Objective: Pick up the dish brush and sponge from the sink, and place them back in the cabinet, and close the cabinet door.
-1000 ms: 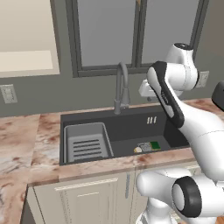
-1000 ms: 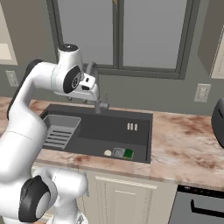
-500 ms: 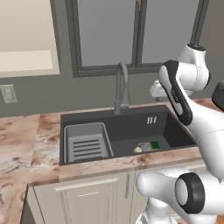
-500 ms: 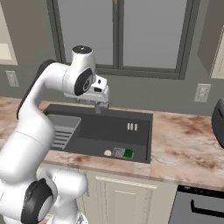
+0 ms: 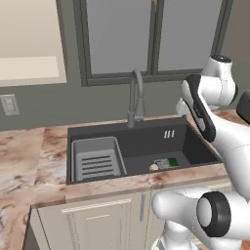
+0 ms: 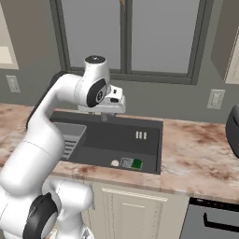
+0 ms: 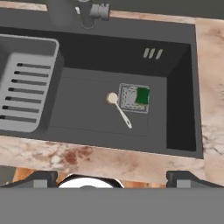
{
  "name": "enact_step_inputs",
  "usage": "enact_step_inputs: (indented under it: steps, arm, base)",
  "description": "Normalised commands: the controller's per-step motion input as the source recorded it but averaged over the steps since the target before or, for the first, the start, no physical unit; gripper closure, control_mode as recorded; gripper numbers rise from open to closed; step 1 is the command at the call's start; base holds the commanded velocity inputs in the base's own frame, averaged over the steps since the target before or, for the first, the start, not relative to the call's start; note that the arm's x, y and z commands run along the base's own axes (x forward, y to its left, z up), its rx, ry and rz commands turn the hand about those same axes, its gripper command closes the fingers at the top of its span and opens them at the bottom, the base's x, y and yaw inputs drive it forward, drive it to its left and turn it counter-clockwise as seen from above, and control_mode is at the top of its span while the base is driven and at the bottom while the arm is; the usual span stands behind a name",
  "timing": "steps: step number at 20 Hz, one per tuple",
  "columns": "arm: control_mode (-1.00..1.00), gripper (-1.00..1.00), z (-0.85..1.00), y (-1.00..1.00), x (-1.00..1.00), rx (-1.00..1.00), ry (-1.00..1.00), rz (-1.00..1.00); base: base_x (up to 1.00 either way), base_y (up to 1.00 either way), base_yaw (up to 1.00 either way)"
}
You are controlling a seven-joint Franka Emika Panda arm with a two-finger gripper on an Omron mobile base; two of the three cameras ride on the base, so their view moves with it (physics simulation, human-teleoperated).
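Observation:
Seen through the hand view, the black sink (image 7: 179, 78) lies below my gripper (image 7: 113, 177), whose jaws stand wide open with nothing between them. On the basin floor rests the dish brush (image 7: 114, 100), its cream round end to the left and its thin pale handle running down-right. Right beside it is the green sponge (image 7: 142, 95), next to a grey striped patch. Both also lie near the basin's middle: dish brush (image 5: 154, 167), sponge (image 5: 173, 161). My hand (image 6: 112, 100) hovers above the sink (image 6: 149, 144). The cabinet (image 5: 29, 44) shows its cream interior at upper left.
A grey arched faucet (image 5: 135, 97) rises behind the basin, and a ribbed drainer tray (image 5: 95, 161) fills its left part. Marbled counter (image 6: 200, 149) runs to both sides. A dark appliance (image 6: 233, 126) stands at the far right, with a wall outlet (image 6: 215, 99) above.
The arm has swung to the right over the sink, and the jaws have opened wider. Brush and sponge have not moved.

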Motion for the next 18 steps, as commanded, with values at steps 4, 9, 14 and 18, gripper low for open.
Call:
enact_step_inputs:
  steps: [4,9,14,18]
  arm:
    - [-1.00,-1.00,-0.37,-0.10,0.00,-0.13,0.00,0.00]
    - [-1.00,-1.00,-0.29,-0.17,0.00,-0.08,0.00,0.00]
    - [-1.00,-1.00,-0.10,-0.21,0.03,-0.01,0.00,0.00]
    - [-1.00,-1.00,-0.02,-0.18,0.19,0.00,0.04,0.00]
  base:
    - [0.00,0.00,0.00]
    - [0.00,0.00,0.00]
    - [0.00,0.00,0.00]
    - [0.00,0.00,0.00]
